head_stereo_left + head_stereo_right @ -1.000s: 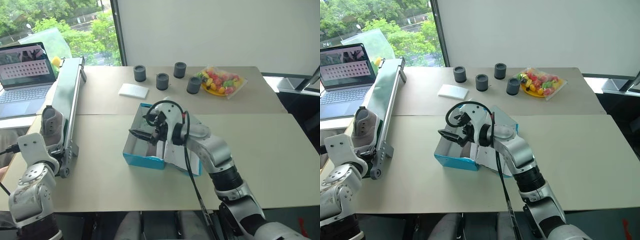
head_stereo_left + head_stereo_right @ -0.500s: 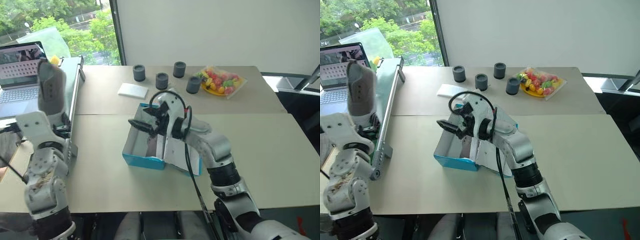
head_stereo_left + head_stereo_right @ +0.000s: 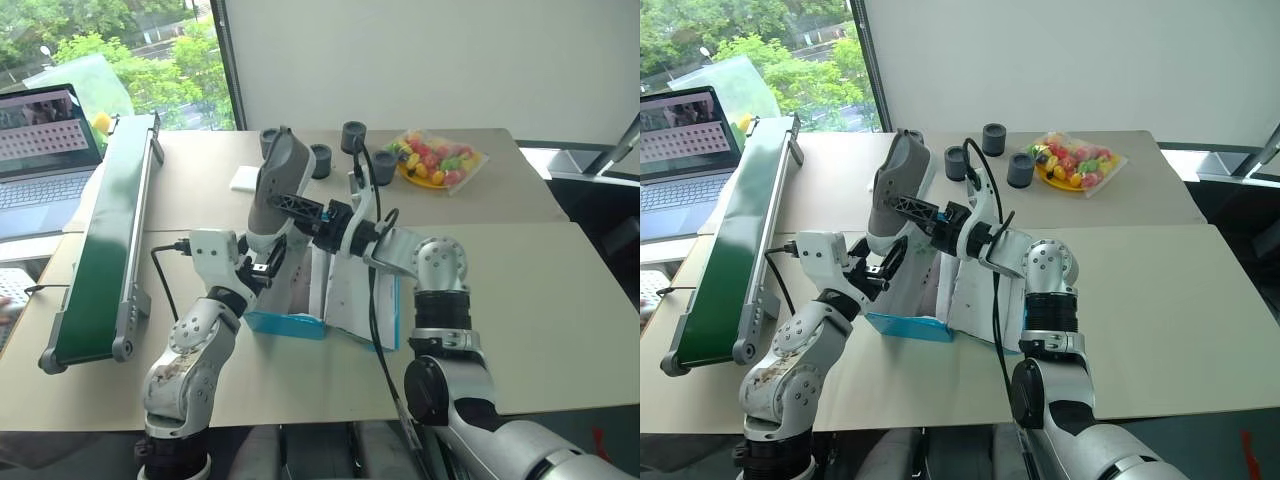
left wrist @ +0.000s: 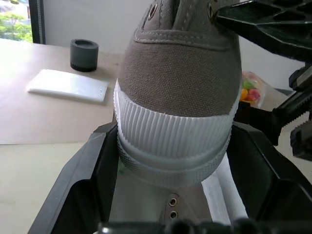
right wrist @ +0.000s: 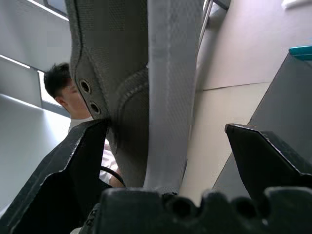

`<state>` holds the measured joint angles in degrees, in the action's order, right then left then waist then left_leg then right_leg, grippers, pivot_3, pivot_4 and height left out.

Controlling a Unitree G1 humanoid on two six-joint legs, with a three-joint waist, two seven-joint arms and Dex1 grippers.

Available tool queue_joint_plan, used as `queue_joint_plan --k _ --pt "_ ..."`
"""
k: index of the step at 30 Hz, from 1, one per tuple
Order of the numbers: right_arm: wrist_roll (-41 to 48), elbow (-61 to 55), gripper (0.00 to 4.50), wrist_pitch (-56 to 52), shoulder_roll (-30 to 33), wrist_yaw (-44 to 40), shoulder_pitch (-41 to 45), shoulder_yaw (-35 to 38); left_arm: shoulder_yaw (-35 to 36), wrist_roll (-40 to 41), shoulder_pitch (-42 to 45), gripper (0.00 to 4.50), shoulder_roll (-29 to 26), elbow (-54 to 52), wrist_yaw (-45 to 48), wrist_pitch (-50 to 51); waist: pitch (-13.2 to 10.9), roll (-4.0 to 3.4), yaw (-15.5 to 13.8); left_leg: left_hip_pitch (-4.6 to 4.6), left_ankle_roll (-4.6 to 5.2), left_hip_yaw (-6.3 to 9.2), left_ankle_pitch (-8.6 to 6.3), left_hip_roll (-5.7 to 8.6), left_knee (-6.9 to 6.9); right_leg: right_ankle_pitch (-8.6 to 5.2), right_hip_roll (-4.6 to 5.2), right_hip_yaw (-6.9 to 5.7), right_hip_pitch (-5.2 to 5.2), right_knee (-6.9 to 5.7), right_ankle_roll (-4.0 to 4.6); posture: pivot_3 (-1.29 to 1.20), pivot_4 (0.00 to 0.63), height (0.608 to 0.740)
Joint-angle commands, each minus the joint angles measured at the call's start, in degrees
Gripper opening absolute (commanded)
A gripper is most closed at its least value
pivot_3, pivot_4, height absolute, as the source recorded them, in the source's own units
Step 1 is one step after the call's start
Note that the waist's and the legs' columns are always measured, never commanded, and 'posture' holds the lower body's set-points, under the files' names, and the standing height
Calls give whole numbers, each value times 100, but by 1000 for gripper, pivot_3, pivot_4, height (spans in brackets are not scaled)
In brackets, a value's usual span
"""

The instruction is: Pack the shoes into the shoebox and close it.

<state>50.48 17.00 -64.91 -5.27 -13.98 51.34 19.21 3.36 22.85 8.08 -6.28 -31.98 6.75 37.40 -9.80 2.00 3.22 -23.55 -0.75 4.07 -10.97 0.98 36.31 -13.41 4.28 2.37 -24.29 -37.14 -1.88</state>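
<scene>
While L tool (image 3: 262,268) clamps grey sneaker (image 3: 272,190) at toe end, I see shoe upright, toe down, above shoebox (image 3: 300,322). R tool (image 3: 300,210) has jaws spread wide, fingers either side of shoe upper; one finger (image 5: 83,161) touching by eyelets, other apart, no grip. Shoebox open on desk (image 3: 520,300), lid flap up, white inside showing. Beside box to my L: green conveyor (image 3: 100,230). Far desk: dark cups (image 3: 353,134), fruit plate (image 3: 435,160), white pad (image 3: 243,178).

Grey shoe (image 4: 180,63) with ribbed white sole, turquoise shoebox (image 3: 285,322).
</scene>
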Motion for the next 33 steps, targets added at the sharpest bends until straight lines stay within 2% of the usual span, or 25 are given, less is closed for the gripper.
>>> queue_joint_plan --k 1,8,13,14,21,23,25,26,27,30,33 --pt "379 -66 4500 171 -455 151 433 112 -224 260 -19 2879 -40 -406 208 96 0 0 -19 0 0 0 0 1 4 0 1 -1 4 0 -1 0 150 726" --pt "548 -154 4500 387 -373 304 355 98 -136 340 46 2879 -145 -361 180 165 0 -1 -57 -2 0 0 0 2 10 -1 0 -2 5 2 -3 0 150 726" --pt "595 -244 3188 472 -363 398 287 43 -68 275 71 2879 -229 -317 119 198 -1 -1 -60 -2 0 0 0 2 10 -1 1 -2 5 2 -3 0 150 726" --pt "610 -251 2749 481 -359 409 281 25 -73 259 65 2879 -245 -309 107 210 -1 -1 -59 -2 0 0 0 2 10 -1 0 -2 5 2 -3 0 150 726" --pt "540 -269 511 484 -280 405 267 -186 -205 9 29 2879 -465 -248 53 227 -1 -1 -64 -2 0 1 0 2 10 -1 0 -2 5 2 -3 0 150 726" --pt "528 -279 383 480 -268 397 258 -219 -160 -7 7 2879 -448 -282 61 65 -1 -1 -63 -2 0 0 0 2 10 -1 0 -2 5 2 -3 0 150 726" --pt "553 -289 371 514 -279 417 253 -200 -193 -65 18 3828 -555 -350 134 26 -1 -1 -64 -2 0 0 0 2 10 -1 0 -2 5 3 -3 0 150 726" --pt "585 -278 371 542 -289 458 260 -157 -243 -144 32 4039 -650 -379 171 30 -1 -1 -62 -2 0 1 0 2 10 -1 0 -2 5 3 -3 0 150 726" --pt "619 -260 371 577 -294 500 273 -104 -281 -199 47 4473 -732 -400 201 48 -1 -2 -59 -2 0 1 0 2 9 -1 0 -2 4 3 -3 0 150 726" --pt "680 -190 371 731 -246 644 349 31 -254 -131 -42 4473 -920 -576 417 -25 -2 -3 -65 -1 0 1 0 2 9 -1 0 -2 5 3 -3 0 150 726" --pt "371 -133 371 941 0 975 565 12 -170 -134 -414 4473 -1485 -883 993 -244 -5 -7 -51 -3 0 1 0 2 9 -1 0 -2 4 4 -4 0 150 726"
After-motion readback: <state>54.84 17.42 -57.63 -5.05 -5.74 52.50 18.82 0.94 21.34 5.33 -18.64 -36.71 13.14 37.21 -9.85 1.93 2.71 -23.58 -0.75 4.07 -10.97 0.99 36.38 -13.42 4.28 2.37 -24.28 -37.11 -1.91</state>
